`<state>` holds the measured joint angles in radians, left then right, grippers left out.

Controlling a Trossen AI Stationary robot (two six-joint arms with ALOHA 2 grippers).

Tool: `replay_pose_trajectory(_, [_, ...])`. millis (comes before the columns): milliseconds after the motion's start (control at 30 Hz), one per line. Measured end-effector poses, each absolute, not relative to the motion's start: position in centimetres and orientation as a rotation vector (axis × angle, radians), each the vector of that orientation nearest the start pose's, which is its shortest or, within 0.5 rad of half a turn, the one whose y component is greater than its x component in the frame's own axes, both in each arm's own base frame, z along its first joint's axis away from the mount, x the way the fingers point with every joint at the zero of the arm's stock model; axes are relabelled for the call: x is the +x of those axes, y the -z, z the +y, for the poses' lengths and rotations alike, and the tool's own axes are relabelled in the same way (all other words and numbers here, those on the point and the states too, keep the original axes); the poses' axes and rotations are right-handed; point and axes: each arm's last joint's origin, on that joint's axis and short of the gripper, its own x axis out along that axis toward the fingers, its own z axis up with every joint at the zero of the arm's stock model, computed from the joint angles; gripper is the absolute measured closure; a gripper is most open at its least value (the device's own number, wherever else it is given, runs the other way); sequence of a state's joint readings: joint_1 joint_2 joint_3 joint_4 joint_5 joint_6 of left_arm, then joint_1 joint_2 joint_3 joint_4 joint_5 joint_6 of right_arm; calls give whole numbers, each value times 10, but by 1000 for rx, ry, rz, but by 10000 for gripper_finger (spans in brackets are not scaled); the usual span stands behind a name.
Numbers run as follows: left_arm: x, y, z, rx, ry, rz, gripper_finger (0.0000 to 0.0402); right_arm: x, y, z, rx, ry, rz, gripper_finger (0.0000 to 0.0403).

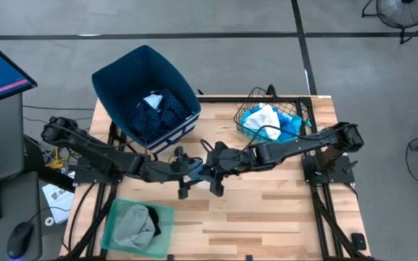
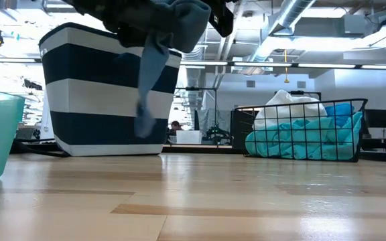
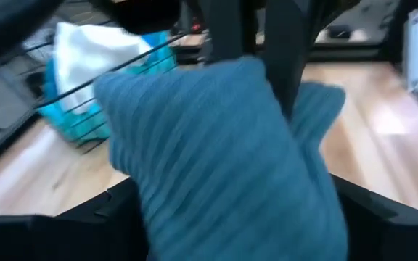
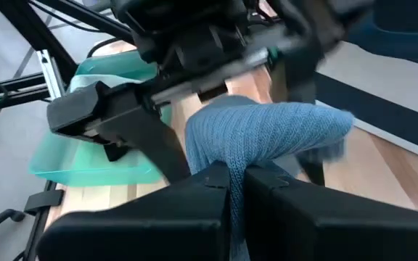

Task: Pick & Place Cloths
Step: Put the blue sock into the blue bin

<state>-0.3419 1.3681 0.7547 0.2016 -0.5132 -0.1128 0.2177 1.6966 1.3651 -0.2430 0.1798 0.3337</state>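
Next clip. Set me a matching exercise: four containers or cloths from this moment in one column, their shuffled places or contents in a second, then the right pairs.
Column one:
1. blue knit cloth
2. wire basket
3. green tray
4. striped bin

Column two:
A. holds a dotted navy cloth
B. pinched in the right gripper, above the table
C. holds a grey cloth
D. holds turquoise and white cloths

Pairs: 1-B, 2-D, 3-C, 4-A

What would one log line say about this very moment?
right hand: shut on blue knit cloth, held above table | left hand: open beside the cloth | striped bin: holds dotted navy cloth
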Motion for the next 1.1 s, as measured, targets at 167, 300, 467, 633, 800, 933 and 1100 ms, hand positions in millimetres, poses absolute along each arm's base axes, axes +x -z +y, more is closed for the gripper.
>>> replay_pose_trajectory(167, [283,-233,-83,-6,-160,312,139,376,-290,82,209,45,566,402])
replay_pose_trajectory(300, [280,-237,-83,-68,-158,303,231,376,-290,85,206,43,566,402])
replay_pose_trajectory(467, [274,-242,-87,-112,-146,297,380,376,-291,85,207,41,559,388])
replay_pose_trajectory(633, [270,-244,-91,-122,-130,297,396,376,-293,85,212,26,558,350])
replay_pose_trajectory(800, [248,-255,-104,-211,-79,327,399,367,-321,85,217,-43,538,295])
replay_pose_trajectory(933, [215,-273,-123,-272,32,337,400,348,-354,81,221,-69,481,251])
replay_pose_trajectory(1100, [169,-292,-146,-423,207,354,400,324,-380,78,231,-83,419,215])
